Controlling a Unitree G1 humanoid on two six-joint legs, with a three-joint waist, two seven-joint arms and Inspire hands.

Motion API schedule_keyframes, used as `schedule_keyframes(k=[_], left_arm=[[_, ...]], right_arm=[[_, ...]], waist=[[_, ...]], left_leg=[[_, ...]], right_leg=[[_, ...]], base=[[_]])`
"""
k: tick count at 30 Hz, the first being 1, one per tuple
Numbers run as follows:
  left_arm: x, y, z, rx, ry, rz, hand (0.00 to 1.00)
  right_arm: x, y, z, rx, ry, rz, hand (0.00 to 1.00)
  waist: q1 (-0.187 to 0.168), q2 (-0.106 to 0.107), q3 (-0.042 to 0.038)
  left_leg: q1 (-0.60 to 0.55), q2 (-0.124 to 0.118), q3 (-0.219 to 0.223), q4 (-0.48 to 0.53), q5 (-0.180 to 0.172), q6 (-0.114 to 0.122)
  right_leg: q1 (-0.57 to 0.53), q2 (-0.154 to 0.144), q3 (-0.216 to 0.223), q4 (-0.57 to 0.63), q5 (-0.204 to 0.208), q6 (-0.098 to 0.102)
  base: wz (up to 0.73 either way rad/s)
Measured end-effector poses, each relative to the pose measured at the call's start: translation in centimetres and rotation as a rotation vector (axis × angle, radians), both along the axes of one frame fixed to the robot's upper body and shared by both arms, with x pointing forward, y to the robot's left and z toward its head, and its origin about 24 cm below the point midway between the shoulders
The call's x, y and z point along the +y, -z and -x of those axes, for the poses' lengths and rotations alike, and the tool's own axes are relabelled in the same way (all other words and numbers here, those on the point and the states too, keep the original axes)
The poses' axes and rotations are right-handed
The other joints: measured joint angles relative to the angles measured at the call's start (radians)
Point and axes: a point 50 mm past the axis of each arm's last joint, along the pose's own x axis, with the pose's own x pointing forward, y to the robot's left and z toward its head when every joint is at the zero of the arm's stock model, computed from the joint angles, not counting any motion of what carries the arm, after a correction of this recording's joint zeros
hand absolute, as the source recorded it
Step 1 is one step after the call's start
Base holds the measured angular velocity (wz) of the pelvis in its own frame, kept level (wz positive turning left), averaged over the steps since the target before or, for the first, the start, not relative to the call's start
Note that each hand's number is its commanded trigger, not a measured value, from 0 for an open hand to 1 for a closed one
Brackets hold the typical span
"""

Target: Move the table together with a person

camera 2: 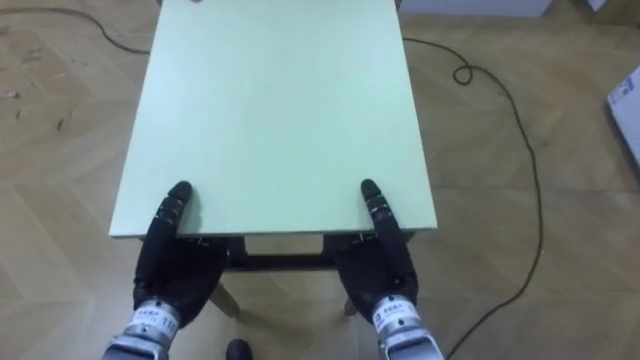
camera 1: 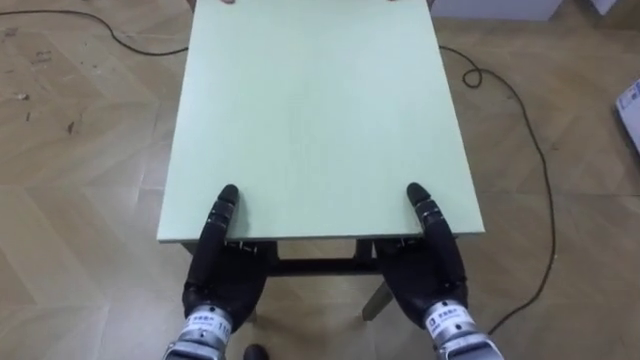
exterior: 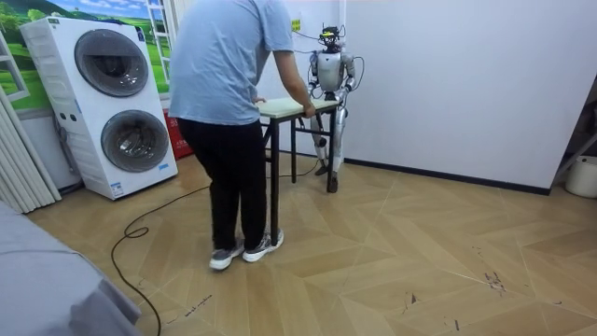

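The pale green table [camera 1: 310, 110] stands lengthwise in front of me. Its near edge is held by both my hands. My left hand [camera 1: 225, 265] has its thumb flat on the top near the left corner, with the other fingers tucked under the edge. My right hand [camera 1: 428, 262] grips the same way near the right corner. In the room view a person [exterior: 229, 93] in a blue shirt bends over the table's [exterior: 284, 107] far end and holds it with both hands, facing me. Their fingertips [camera 1: 230, 3] just reach the far edge.
A dark cable [camera 1: 520, 120] loops over the wooden floor right of the table, and another runs at the far left [camera 1: 120, 38]. Stacked washing machines [exterior: 103, 103] stand behind the person. A white wall [exterior: 448, 84] is close behind me. A white box [camera 1: 630, 110] lies at the right.
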Motion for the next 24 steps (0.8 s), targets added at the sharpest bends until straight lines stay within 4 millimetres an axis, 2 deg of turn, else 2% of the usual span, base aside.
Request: schedule_keyframes(k=[1, 2, 3, 4, 5, 6, 7, 8, 9, 11, 13, 14, 15, 16, 17, 18, 19, 21, 22, 23, 24], left_arm=[[-0.1, 0.1, 0.0, 0.002, 0.001, 0.002, 1.00], [-0.2, 0.1, 0.0, 0.002, 0.000, 0.003, 1.00], [-0.1, 0.2, 0.1, 0.008, -0.014, 0.006, 1.00], [-0.2, 0.4, 0.3, 0.015, -0.024, 0.010, 1.00], [-0.3, 0.6, 0.5, 0.026, -0.037, 0.018, 1.00], [-0.4, 0.8, 0.7, 0.035, -0.041, 0.022, 1.00], [-0.4, 0.8, 0.7, 0.039, -0.041, 0.024, 1.00], [-0.5, 1.0, 1.1, 0.052, -0.045, 0.036, 1.00], [-0.8, 1.2, 1.5, 0.067, -0.054, 0.049, 1.00], [-1.2, 1.3, 1.7, 0.074, -0.043, 0.057, 1.00], [-1.3, 1.3, 1.7, 0.073, -0.038, 0.062, 1.00], [-1.2, 1.2, 1.5, 0.067, -0.040, 0.056, 1.00], [-1.0, 1.1, 1.2, 0.057, -0.042, 0.049, 1.00], [-0.9, 1.0, 1.0, 0.050, -0.041, 0.047, 1.00], [-1.0, 0.7, 0.6, 0.037, -0.039, 0.043, 1.00], [-1.0, 0.6, 0.4, 0.033, -0.038, 0.041, 1.00], [-1.0, 0.5, 0.3, 0.030, -0.036, 0.039, 1.00], [-1.2, 0.2, -0.2, 0.018, -0.026, 0.034, 1.00], [-1.2, 0.2, -0.3, 0.017, -0.023, 0.033, 1.00], [-1.4, 0.3, -0.5, 0.020, -0.015, 0.029, 1.00], [-1.5, 0.5, -0.6, 0.027, -0.009, 0.027, 1.00]], right_arm=[[-0.1, 0.0, 0.0, 0.000, 0.002, 0.005, 1.00], [-0.3, 0.0, -0.1, -0.003, 0.003, 0.009, 1.00], [-0.2, 0.0, -0.2, -0.002, -0.009, 0.014, 1.00], [-0.1, 0.0, -0.3, 0.000, -0.014, 0.016, 1.00], [-0.2, 0.1, -0.3, 0.002, -0.017, 0.025, 1.00], [-0.4, 0.1, -0.2, 0.002, -0.022, 0.045, 1.00], [-0.5, 0.2, -0.2, 0.003, -0.023, 0.051, 1.00], [-0.6, 0.3, 0.0, 0.007, -0.025, 0.059, 1.00], [-0.7, 0.4, 0.2, 0.013, -0.026, 0.069, 1.00], [-1.0, 0.4, 0.2, 0.012, -0.022, 0.081, 1.00], [-1.0, 0.3, 0.1, 0.004, -0.015, 0.086, 1.00], [-0.9, 0.2, 0.1, -0.002, -0.015, 0.087, 1.00], [-0.7, 0.0, -0.1, -0.010, -0.013, 0.082, 1.00], [-0.6, -0.1, -0.2, -0.016, -0.011, 0.084, 1.00], [-0.7, -0.2, -0.4, -0.024, -0.006, 0.085, 1.00], [-0.7, -0.3, -0.5, -0.028, 0.000, 0.085, 1.00], [-0.7, -0.3, -0.6, -0.030, 0.002, 0.086, 1.00], [-0.9, -0.5, -0.8, -0.041, 0.015, 0.083, 1.00], [-1.0, -0.5, -0.9, -0.042, 0.019, 0.082, 1.00], [-1.2, -0.5, -0.8, -0.039, 0.026, 0.081, 1.00], [-1.3, -0.4, -0.7, -0.032, 0.031, 0.083, 1.00]], waist=[[0.005, 0.011, -0.0011], [0.004, 0.020, -0.0027], [0.014, 0.019, -0.0015], [0.024, 0.019, -0.0015], [0.043, 0.028, 0.0003], [0.044, 0.041, 0.0006], [0.040, 0.048, 0.0004], [0.028, 0.062, 0.0017], [0.025, 0.075, 0.0019], [0.012, 0.099, 0.0049], [-0.011, 0.115, 0.0054], [-0.027, 0.121, 0.0053], [-0.040, 0.125, 0.0050], [-0.046, 0.126, 0.0048], [-0.050, 0.129, 0.0041], [-0.053, 0.132, 0.0036], [-0.059, 0.134, 0.0035], [-0.084, 0.137, 0.0027], [-0.086, 0.137, 0.0025], [-0.089, 0.137, 0.0025], [-0.088, 0.137, 0.0024]], left_leg=[[0.010, 0.001, -0.017, -0.040, 0.030, -0.021], [0.022, -0.002, -0.068, -0.090, 0.073, -0.085], [0.013, -0.006, -0.111, -0.005, 0.018, -0.076], [0.010, -0.005, -0.117, 0.077, -0.046, -0.067], [0.010, -0.005, -0.131, 0.242, -0.166, -0.069], [0.011, -0.005, -0.151, 0.381, -0.242, -0.071], [0.013, -0.004, -0.156, 0.448, -0.269, -0.069], [0.037, 0.009, -0.158, 0.556, -0.315, -0.063], [0.089, 0.019, -0.153, 0.619, -0.340, -0.063], [0.177, 0.032, -0.155, 0.641, -0.370, -0.077], [0.263, 0.030, -0.161, 0.614, -0.384, -0.096], [0.313, 0.024, -0.186, 0.574, -0.408, -0.119], [0.351, 0.023, -0.200, 0.508, -0.454, -0.135], [0.365, 0.023, -0.207, 0.472, -0.485, -0.138], [0.383, 0.023, -0.209, 0.414, -0.538, -0.137], [0.392, 0.021, -0.208, 0.358, -0.571, -0.136], [0.394, 0.017, -0.207, 0.327, -0.581, -0.128], [0.396, -0.023, -0.208, 0.213, -0.585, -0.118], [0.400, -0.032, -0.206, 0.189, -0.582, -0.113], [0.416, -0.055, -0.209, 0.144, -0.571, -0.092], [0.431, -0.080, -0.213, 0.106, -0.551, -0.057]], right_leg=[[-0.003, 0.012, -0.006, -0.010, 0.015, -0.008], [-0.019, 0.017, -0.025, -0.026, 0.037, -0.029], [-0.040, 0.013, -0.028, -0.023, 0.046, -0.051], [-0.045, 0.006, -0.040, -0.020, 0.049, -0.057], [-0.052, -0.009, -0.067, -0.007, 0.052, -0.061], [-0.054, -0.010, -0.094, -0.001, 0.059, -0.061], [-0.056, -0.010, -0.109, 0.005, 0.060, -0.062], [-0.058, -0.006, -0.133, 0.017, 0.059, -0.068], [-0.066, -0.005, -0.157, 0.037, 0.054, -0.076], [-0.078, 0.000, -0.192, 0.064, 0.051, -0.083], [-0.119, -0.005, -0.208, 0.111, 0.047, -0.089], [-0.144, -0.005, -0.218, 0.130, 0.048, -0.092], [-0.174, -0.006, -0.229, 0.151, 0.052, -0.097], [-0.188, -0.007, -0.234, 0.161, 0.054, -0.098], [-0.216, -0.007, -0.240, 0.176, 0.061, -0.100], [-0.239, -0.009, -0.240, 0.187, 0.074, -0.098], [-0.250, -0.012, -0.241, 0.191, 0.083, -0.097], [-0.294, -0.044, -0.239, 0.195, 0.127, -0.084], [-0.301, -0.052, -0.238, 0.193, 0.135, -0.081], [-0.308, -0.069, -0.234, 0.189, 0.152, -0.073], [-0.314, -0.086, -0.230, 0.194, 0.168, -0.068]], base=[[-0.06], [-0.22], [-0.35], [-0.62], [-0.45], [-0.30], [0.00], [0.03], [0.00], [0.13], [0.26], [0.14], [0.16], [0.09], [0.00], [0.00], [0.06], [0.17], [0.13], [0.00], [0.00]])
